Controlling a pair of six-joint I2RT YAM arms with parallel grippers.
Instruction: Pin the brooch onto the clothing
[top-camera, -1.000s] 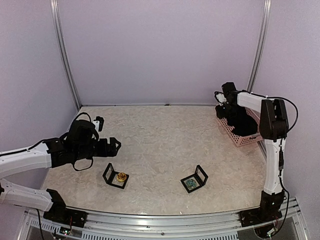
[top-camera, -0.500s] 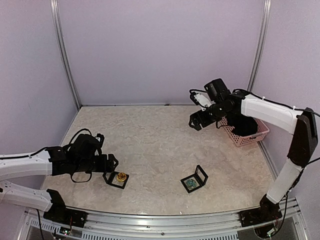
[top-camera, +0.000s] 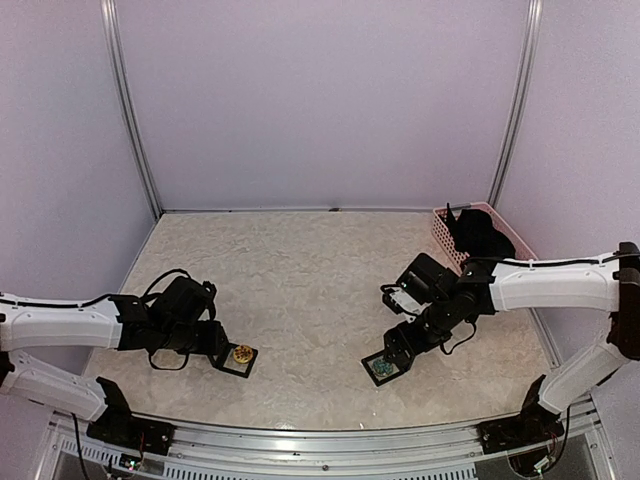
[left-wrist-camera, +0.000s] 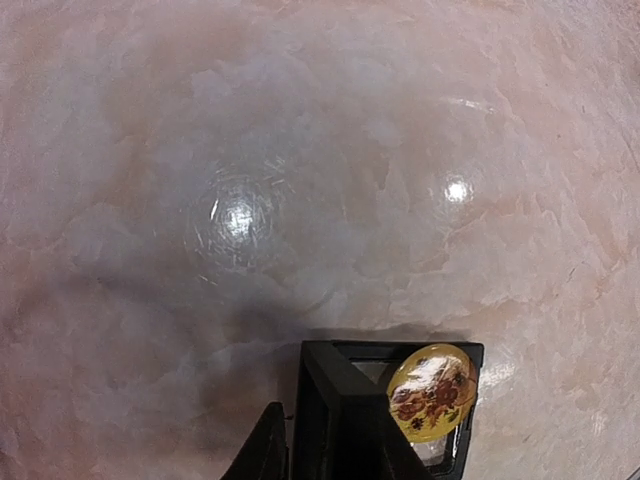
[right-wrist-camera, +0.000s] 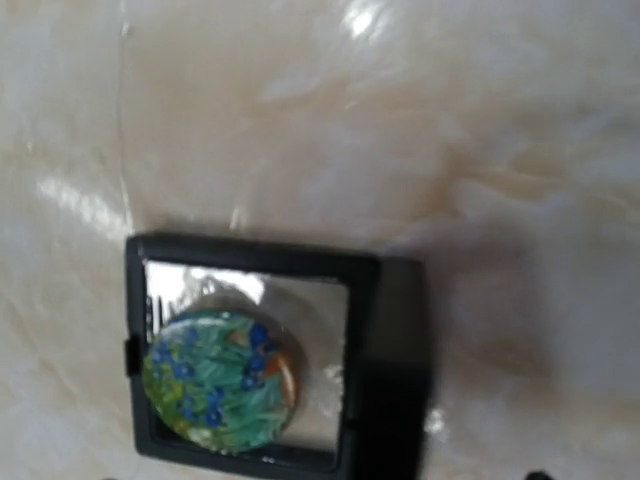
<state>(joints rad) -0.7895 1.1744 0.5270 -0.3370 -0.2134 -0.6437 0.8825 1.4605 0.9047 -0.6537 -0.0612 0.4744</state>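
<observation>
Two arms are reaching over the counter, and two small black cases are sitting on it, well apart, each holding one brooch. The left case is carrying a yellow brooch with dark red marks. The right case is carrying a blue-green brooch.

The left hand is hanging low at the left case. In the left wrist view its two fingers are standing on either side of the case's raised lid and close to it. Whether they are pinching it, I cannot tell.

The right hand is hovering just over the right case. It is mostly open, and nothing is showing in it.

One pink basket is standing at the far right edge of the counter. The black clothing is lying bunched inside it, well apart from both brooches.
</observation>
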